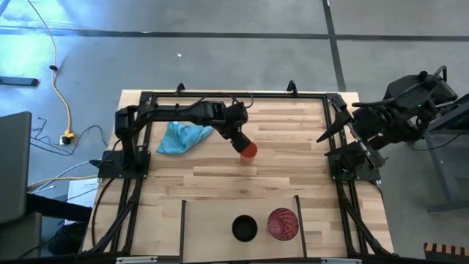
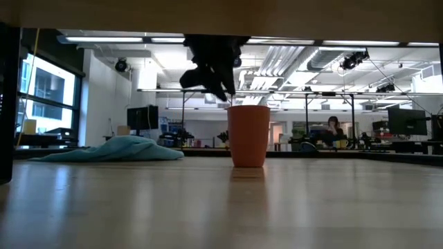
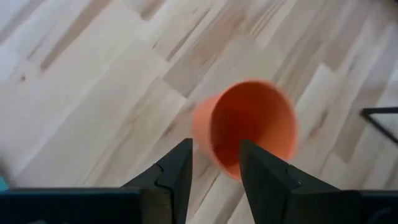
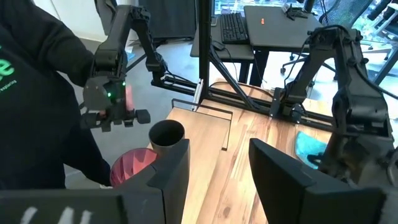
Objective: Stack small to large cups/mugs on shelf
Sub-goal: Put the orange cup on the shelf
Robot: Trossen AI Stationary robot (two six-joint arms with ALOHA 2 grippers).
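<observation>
The small orange cup [image 1: 250,150] stands upright on its base at mid-table, also seen as the orange cup [image 2: 248,135] and orange cup [image 3: 252,124]. My left gripper [image 3: 215,163] hovers just above its rim, open, one finger over the mouth and one outside the wall; in the low view the left gripper [image 2: 223,88] ends slightly above the rim. The black cup [image 1: 245,228] and the red-pink cup [image 1: 282,224] stand side by side on the shelf [image 1: 212,227]. My right gripper [image 4: 219,168] waits open off the table's right edge.
A light-blue cloth [image 1: 183,137] lies left of the orange cup, under the left arm. Two thin black bars [image 1: 182,227] mark the shelf at the near edge. A person's dark sleeve [image 4: 43,93] shows beyond the table. Bare planks lie between cup and shelf.
</observation>
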